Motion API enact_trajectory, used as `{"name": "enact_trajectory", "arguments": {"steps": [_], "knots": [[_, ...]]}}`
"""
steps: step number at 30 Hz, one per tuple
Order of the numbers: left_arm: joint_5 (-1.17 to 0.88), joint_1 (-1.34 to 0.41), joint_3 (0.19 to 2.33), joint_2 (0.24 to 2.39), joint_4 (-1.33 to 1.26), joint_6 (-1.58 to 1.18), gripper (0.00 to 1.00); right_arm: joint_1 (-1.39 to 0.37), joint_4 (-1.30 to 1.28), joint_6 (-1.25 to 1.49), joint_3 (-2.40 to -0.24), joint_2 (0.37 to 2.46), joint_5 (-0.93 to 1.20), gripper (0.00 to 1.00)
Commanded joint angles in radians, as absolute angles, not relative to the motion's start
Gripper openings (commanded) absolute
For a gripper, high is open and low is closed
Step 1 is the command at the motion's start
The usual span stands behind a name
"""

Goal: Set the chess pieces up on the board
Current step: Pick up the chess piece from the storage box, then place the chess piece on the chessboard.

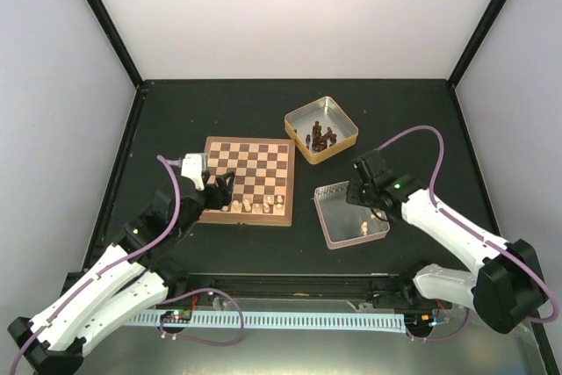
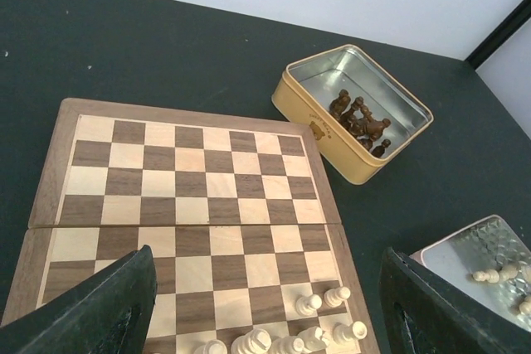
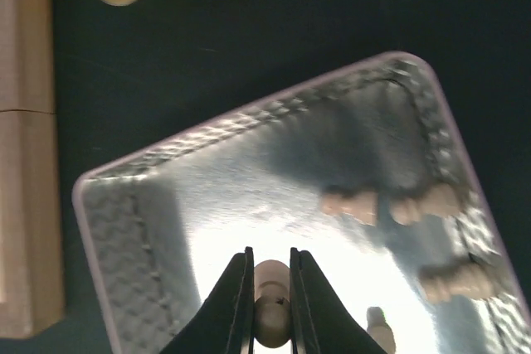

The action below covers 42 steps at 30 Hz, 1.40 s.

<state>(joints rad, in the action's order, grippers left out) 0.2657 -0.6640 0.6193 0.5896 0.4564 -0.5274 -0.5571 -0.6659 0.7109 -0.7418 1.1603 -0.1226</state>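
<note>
The board (image 1: 255,164) lies left of centre, with several pale chess pieces (image 1: 249,206) standing along its near edge. In the left wrist view they crowd the board's (image 2: 191,196) lower right corner, two pawns (image 2: 322,300) ahead of the back row. My left gripper (image 2: 267,253) hovers open over that near edge (image 1: 219,191), holding nothing. My right gripper (image 3: 270,259) is above the silver tin (image 3: 166,205) and shut on a pale chess piece (image 3: 271,312). Four more pale pieces (image 3: 348,202) lie loose in the tin's right part.
A yellow tin (image 1: 338,148) holding dark brown pieces (image 2: 358,119) stands behind the silver tin (image 1: 338,221), right of the board. Black posts frame the dark table at the back corners.
</note>
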Motion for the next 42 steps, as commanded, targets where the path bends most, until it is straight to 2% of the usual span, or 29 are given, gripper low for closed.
{"name": "enact_trajectory", "arguments": {"steps": [1,5,12,19,30,42], "knots": [[0.293,-0.653,0.633,0.593,0.475,-0.547,0.75,-0.61,-0.593,0.685,-0.819,1.198,-0.027,0.03],[0.316,-0.65,0.639,0.578,0.494,-0.555,0.75,-0.717,-0.561,0.675,-0.946,1.323,-0.032,0.04],[0.372,-0.642,0.649,0.516,0.548,-0.557,0.75,-0.902,-0.586,0.616,-1.258,1.659,-0.09,0.05],[0.415,-0.636,0.665,0.472,0.603,-0.55,0.76,-0.997,-0.692,0.553,-1.529,1.9,-0.127,0.06],[0.455,-0.632,0.666,0.419,0.636,-0.549,0.76,-1.027,-0.764,0.508,-1.668,2.06,-0.125,0.08],[0.454,-0.63,0.665,0.416,0.636,-0.546,0.76,-1.029,-0.778,0.496,-1.697,2.124,-0.081,0.12]]}}
